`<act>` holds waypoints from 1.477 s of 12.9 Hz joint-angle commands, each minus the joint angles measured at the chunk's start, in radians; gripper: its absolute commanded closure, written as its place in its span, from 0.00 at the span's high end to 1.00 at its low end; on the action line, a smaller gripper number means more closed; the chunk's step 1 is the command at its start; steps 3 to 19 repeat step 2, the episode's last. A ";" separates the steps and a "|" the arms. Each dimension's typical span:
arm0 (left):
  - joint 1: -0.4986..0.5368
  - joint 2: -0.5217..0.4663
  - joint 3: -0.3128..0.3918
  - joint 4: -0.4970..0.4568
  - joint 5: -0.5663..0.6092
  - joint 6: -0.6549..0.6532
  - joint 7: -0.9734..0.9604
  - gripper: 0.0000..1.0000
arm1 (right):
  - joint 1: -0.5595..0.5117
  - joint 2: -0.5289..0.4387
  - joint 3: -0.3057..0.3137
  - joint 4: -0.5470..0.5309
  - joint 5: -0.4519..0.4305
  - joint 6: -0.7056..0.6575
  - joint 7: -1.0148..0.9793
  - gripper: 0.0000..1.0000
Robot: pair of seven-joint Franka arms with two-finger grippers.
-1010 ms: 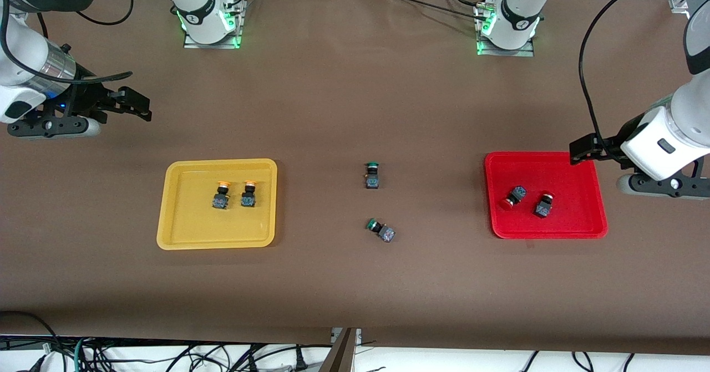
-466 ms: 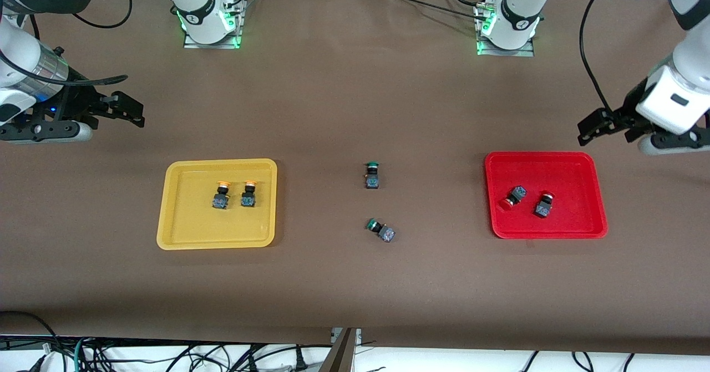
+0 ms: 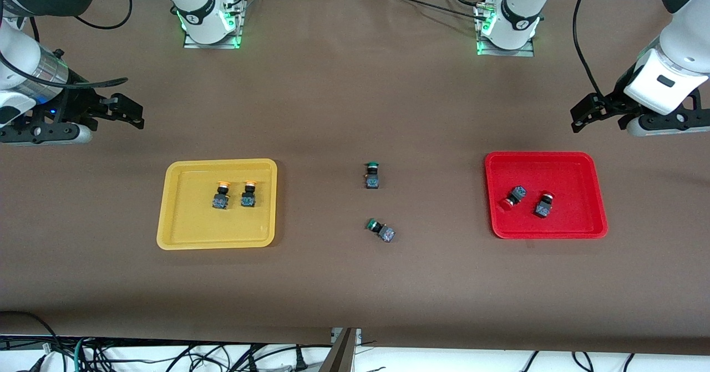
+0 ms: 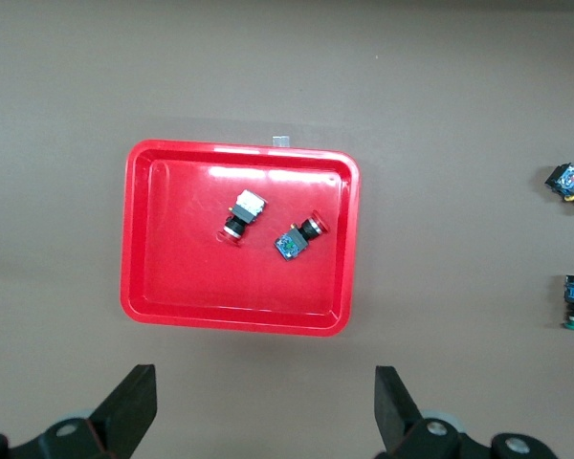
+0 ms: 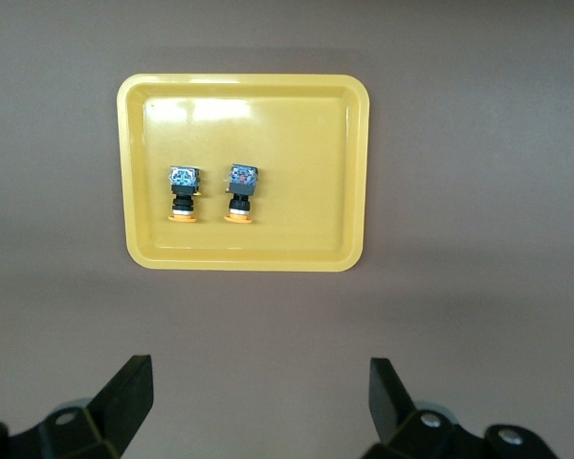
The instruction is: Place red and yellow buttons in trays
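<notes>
Front view: yellow tray (image 3: 172, 233) holds two yellow buttons (image 3: 221, 195); red tray (image 3: 588, 161) two red buttons (image 3: 514, 197); end effectors (image 3: 579, 120) (image 3: 132, 115) spread, empty.

Left tool (image 3: 579, 118) and right tool (image 3: 132, 112) hover, jaws spread wide.

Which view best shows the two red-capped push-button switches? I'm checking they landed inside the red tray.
The left wrist view: both red-capped push-button switches lie large inside the red plastic tray. The front view shows them smaller; the right wrist view misses them.
</notes>
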State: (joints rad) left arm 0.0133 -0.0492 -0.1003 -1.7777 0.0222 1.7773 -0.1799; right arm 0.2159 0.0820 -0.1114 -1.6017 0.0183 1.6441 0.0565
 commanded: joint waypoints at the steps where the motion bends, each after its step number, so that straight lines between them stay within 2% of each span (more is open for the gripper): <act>1: -0.033 -0.011 0.031 0.006 -0.016 -0.027 -0.003 1.00 | -0.010 0.009 0.015 0.025 -0.014 -0.017 -0.006 1.00; 19: -0.044 -0.011 0.042 0.006 -0.016 -0.029 -0.001 1.00 | -0.012 0.009 0.015 0.025 -0.014 -0.017 0.002 1.00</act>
